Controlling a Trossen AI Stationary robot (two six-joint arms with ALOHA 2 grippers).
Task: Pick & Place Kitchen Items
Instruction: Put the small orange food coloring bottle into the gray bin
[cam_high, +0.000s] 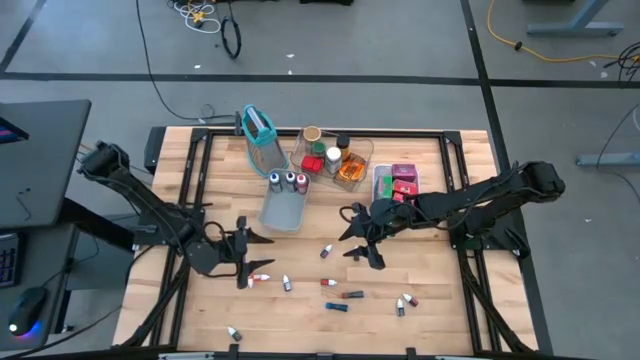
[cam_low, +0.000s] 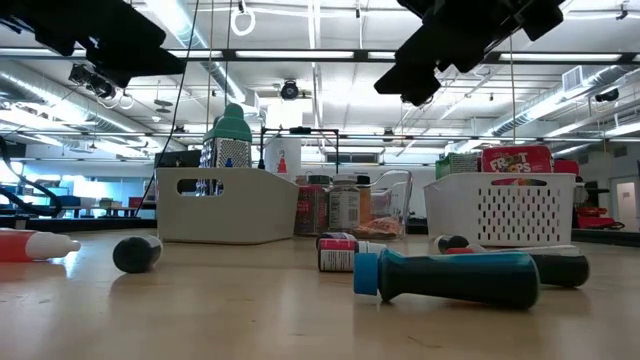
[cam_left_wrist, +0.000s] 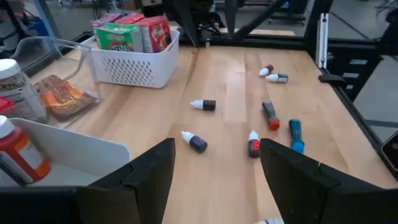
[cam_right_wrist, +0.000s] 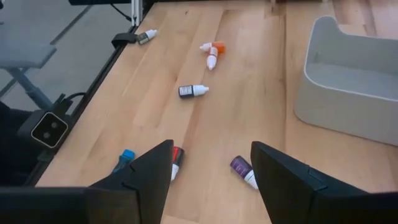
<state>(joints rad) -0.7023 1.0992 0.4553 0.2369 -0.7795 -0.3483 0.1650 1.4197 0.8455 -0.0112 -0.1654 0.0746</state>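
Several small capped vials lie on their sides on the wooden table, among them a white-capped one (cam_high: 326, 251), a red-tipped one (cam_high: 262, 277) and a blue one (cam_high: 336, 307). My left gripper (cam_high: 255, 252) hovers open at the near left, pointing toward the table's right; in its wrist view the left gripper (cam_left_wrist: 214, 186) has a dark vial (cam_left_wrist: 194, 142) just ahead of it. My right gripper (cam_high: 352, 238) hovers open near the middle, pointing left; ahead of the right gripper (cam_right_wrist: 211, 180) in its own view lie a purple vial (cam_right_wrist: 244, 169) and a red one (cam_right_wrist: 176, 155). Neither gripper holds anything.
A grey tray (cam_high: 283, 210) holds three jars at its far end. Behind it stand a teal-rimmed holder (cam_high: 258, 128) and a clear tray (cam_high: 352, 170) with jars. A white basket (cam_high: 383, 172) with red and green packets is at the far right. More vials (cam_high: 403, 303) lie near the front edge.
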